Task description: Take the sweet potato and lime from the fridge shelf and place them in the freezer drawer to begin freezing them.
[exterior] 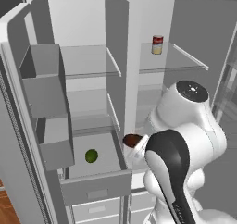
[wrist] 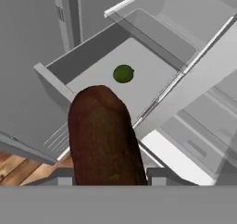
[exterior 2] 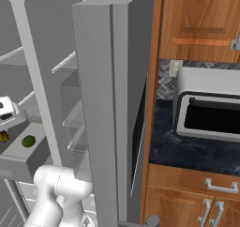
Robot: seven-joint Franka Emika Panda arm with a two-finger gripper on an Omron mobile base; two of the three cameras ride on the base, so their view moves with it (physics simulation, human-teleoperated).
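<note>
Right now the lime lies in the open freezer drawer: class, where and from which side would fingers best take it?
Across the lime's middle, coming straight down from above. It is a small ball lying alone on the freezer drawer's flat floor, apart from the walls, so only its top is freely reachable.

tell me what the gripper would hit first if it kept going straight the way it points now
Probably the freezer drawer: the gripper, shut on the sweet potato, points toward its near front edge and floor, close to the lime. Depth is unclear, so it might meet the rim first.
</note>
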